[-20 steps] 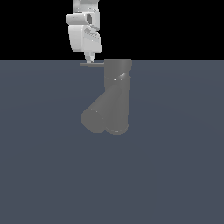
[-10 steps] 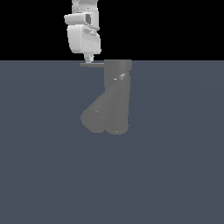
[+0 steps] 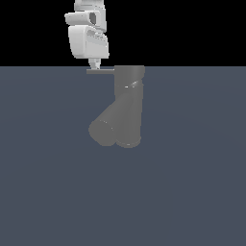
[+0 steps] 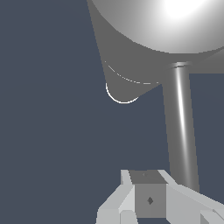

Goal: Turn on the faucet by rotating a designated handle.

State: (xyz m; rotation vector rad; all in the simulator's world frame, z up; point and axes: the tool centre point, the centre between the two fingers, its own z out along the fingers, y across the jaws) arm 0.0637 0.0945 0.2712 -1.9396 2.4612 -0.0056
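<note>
One white gripper (image 3: pixel 95 65) hangs above the outer end of the handle (image 3: pixel 100 71), the thin flat grey bar that sticks out sideways from the top of the faucet (image 3: pixel 127 105) toward the exterior view's left. The gripper's narrow tip comes down to the bar's upper face near its free end, touching it or just short of it; the pictures do not settle which. Whether the jaws stand apart or together cannot be told either, since only one tapering tip shows from outside and the wrist view cuts the fingers off. From the wrist, the handle (image 4: pixel 180 127) runs as a slim shining rod from the gripper (image 4: pixel 148 201) up to the faucet's broad round top (image 4: pixel 153 26). The faucet's upright cylinder stands on the dark blue-grey floor (image 3: pixel 192 192), with its thick spout branching diagonally downward on the handle's side.
</note>
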